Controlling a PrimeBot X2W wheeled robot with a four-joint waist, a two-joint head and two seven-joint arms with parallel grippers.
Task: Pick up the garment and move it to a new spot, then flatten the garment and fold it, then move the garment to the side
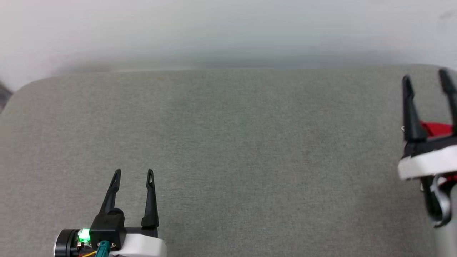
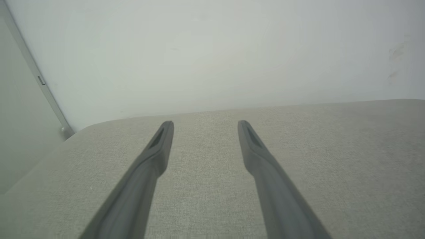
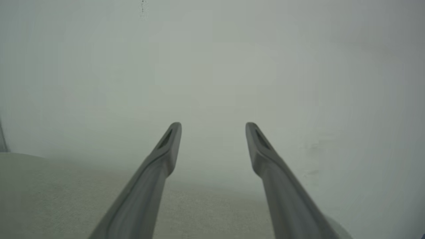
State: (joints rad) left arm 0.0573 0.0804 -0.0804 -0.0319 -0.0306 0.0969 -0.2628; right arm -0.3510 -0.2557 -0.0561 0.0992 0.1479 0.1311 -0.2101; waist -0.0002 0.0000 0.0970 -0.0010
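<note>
Left gripper [image 1: 133, 173] sits closest in the head view, at 7 o'clock. Its two dark fingers point up, spread apart, with nothing between them. One green light [image 1: 84, 235] glows on its wrist, and one teal plug [image 1: 103, 248] is just beside that. Grey fabric surface [image 1: 228, 150] spans the view, with rounded corners at 10 and 2 o'clock. Pale wall [image 1: 228, 28] stands behind it at 12.

Right gripper [image 1: 425, 76] is at 3 o'clock, hard against the frame edge. It has two fingers, likewise spread, tips up near the surface's far right corner. Garment [image 1: 436, 128] shows as one small red patch between the bases of those two fingers, plus one red sliver below the white wrist band [image 1: 425, 166]. The frame edge cuts off the rest. Cannot tell whether the gripper touches it.

Left wrist view: the left gripper [image 2: 205, 123] has two fingers rising from 6 o'clock, held apart, with bare fabric between them. The grey fabric surface [image 2: 332, 166] takes the lower half and the pale wall [image 2: 212, 49] the upper. One grey strip [image 2: 33, 73] runs down at 10 o'clock to the surface's corner.

Right wrist view: the right gripper [image 3: 213, 125] has two fingers rising from 6 o'clock, apart, gripping nothing. The grey fabric surface [image 3: 49, 192] lies at 7 to 8 o'clock, with the pale wall [image 3: 212, 66] beyond. One dark speck [image 3: 142, 6] sits at 12.
</note>
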